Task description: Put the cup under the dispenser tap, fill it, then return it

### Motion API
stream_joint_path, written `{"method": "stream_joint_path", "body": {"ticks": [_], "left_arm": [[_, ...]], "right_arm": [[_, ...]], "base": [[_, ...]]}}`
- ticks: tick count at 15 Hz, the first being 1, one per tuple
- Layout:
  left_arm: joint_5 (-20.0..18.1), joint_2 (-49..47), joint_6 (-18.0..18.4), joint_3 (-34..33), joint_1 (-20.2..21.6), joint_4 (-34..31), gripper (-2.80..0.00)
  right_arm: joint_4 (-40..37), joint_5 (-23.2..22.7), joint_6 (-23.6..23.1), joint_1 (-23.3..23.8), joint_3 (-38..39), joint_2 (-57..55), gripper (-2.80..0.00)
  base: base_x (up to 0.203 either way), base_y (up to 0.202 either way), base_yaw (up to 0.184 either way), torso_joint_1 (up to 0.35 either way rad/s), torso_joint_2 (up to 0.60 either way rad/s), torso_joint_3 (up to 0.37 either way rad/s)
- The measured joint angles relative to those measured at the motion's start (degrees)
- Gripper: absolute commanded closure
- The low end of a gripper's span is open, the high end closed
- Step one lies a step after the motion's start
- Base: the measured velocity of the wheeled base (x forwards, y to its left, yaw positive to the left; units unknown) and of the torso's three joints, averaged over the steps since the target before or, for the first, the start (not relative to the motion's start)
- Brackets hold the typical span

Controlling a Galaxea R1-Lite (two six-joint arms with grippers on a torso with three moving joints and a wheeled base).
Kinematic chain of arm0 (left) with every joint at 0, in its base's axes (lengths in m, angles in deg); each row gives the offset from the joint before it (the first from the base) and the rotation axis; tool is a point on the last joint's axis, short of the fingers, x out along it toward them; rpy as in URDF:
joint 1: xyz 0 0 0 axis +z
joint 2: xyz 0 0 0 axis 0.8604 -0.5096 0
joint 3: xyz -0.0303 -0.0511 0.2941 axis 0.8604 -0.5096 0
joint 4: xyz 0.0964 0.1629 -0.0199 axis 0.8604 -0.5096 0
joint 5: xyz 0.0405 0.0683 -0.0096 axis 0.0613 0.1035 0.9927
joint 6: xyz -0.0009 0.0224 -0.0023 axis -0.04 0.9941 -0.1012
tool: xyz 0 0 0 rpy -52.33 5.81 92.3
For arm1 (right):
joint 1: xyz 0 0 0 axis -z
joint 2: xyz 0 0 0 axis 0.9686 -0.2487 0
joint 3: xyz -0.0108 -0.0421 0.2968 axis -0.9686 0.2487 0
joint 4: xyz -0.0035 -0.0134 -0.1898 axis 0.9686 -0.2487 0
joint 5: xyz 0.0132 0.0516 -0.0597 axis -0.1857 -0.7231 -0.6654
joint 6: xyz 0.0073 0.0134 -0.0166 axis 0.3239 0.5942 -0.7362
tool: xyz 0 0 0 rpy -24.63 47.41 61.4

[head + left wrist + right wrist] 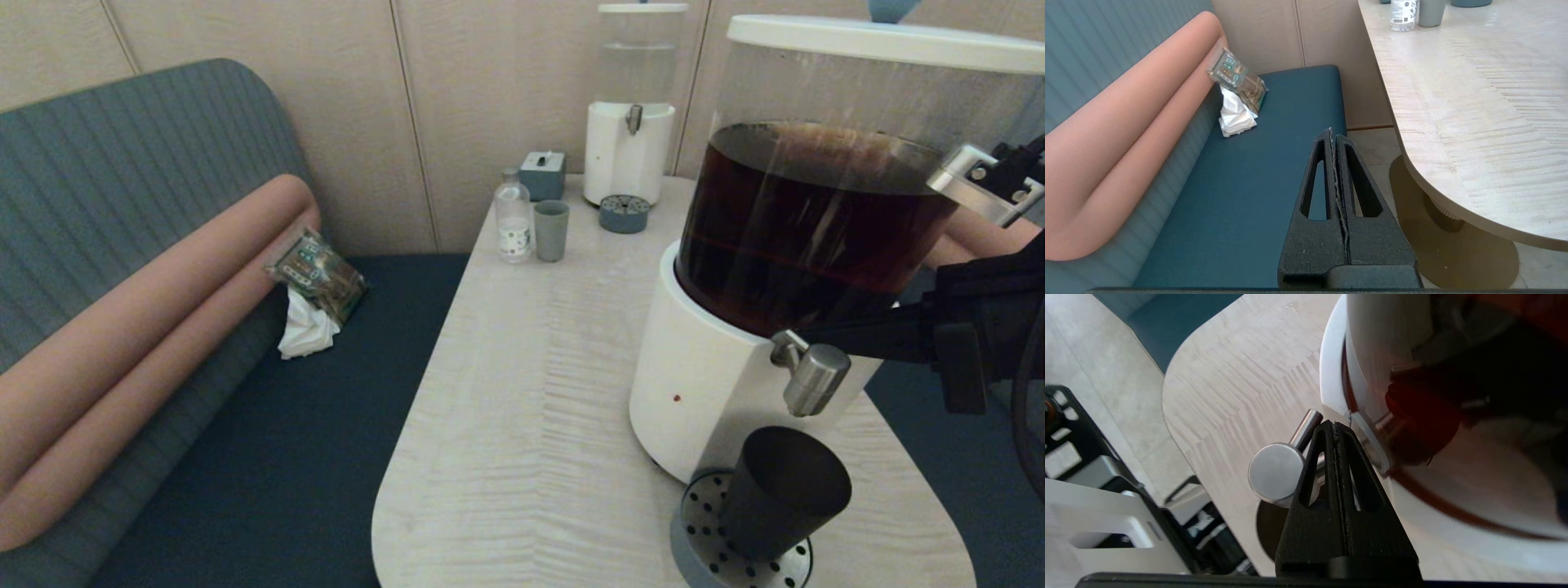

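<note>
The black cup (pixel 784 494) stands on the perforated drip tray (pixel 704 531), right below the brushed-steel dispenser tap (pixel 815 378) of the big white-based dispenser (pixel 702 376) holding dark brown liquid. My right gripper (pixel 804 335) reaches in from the right, shut and empty, its tips lying against the tap's stem just behind the spout. In the right wrist view the shut gripper (pixel 1334 424) sits beside the tap's round cap (pixel 1276 473), with the cup's dark rim (pixel 1267 526) below. My left gripper (pixel 1332 131) is shut and empty, parked over the blue sofa seat beside the table.
At the table's far end stand a smaller dispenser (pixel 630 122) with clear liquid, a grey-blue cup (pixel 551 230), a small bottle (pixel 513 216), a grey box (pixel 543 174) and a round drip tray (pixel 624 214). A packet and a tissue (pixel 314 286) lie on the sofa.
</note>
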Motion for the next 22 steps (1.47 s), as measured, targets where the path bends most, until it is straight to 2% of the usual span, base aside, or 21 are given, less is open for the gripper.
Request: {"method": "stream_joint_path", "body": {"ticks": [8,22], "left_arm": [[0.0,0.0,0.0,0.0,0.0,0.0,0.0],[0.0,0.0,0.0,0.0,0.0,0.0,0.0]], "right_arm": [[0.29,-0.59,-6.6,-0.26,0.98,-1.12,0.0],[3.21,-1.05,-9.17,-0.41,1.6,-1.33,0.0]], "base": [[0.0,0.0,0.0,0.0,0.0,0.0],[0.0,0.0,0.0,0.0,0.0,0.0]]}}
